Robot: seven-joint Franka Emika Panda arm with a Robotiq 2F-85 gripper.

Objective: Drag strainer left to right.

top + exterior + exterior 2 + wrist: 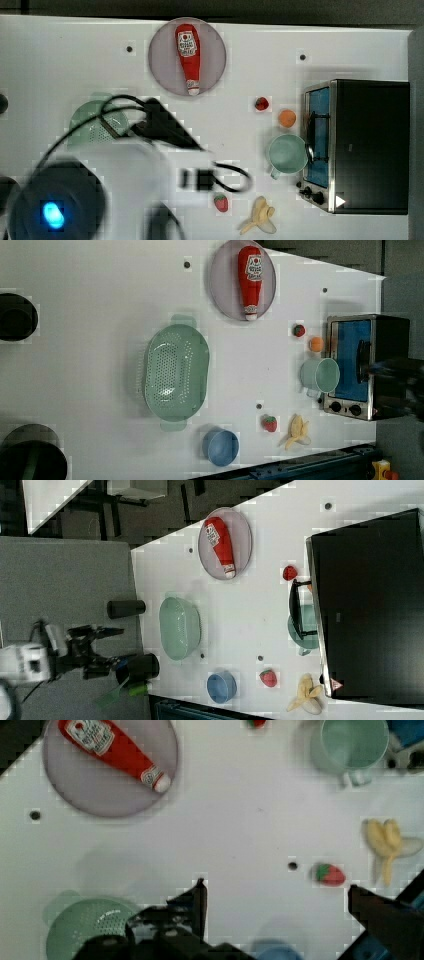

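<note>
In the top view, the pale green oval plastic strainer (95, 125) with tiny holes sits far on the top view's left, part hidden under the robot arm. The drag has not begun. In the left view, it sits alone mid-table, empty, with two rim tabs. In the wrist view, the black gripper (277, 892) hangs wide open, holding nothing, above the table beside the strainer.

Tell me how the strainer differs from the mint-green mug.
The strainer is dotted with small holes and has rim tabs; the mug is smooth-walled with one handle. The strainer is wider and stands in open table space, while the mug sits right beside the toaster oven. Both are pale mint green and empty, but the strainer is oval and the mug round.
</note>
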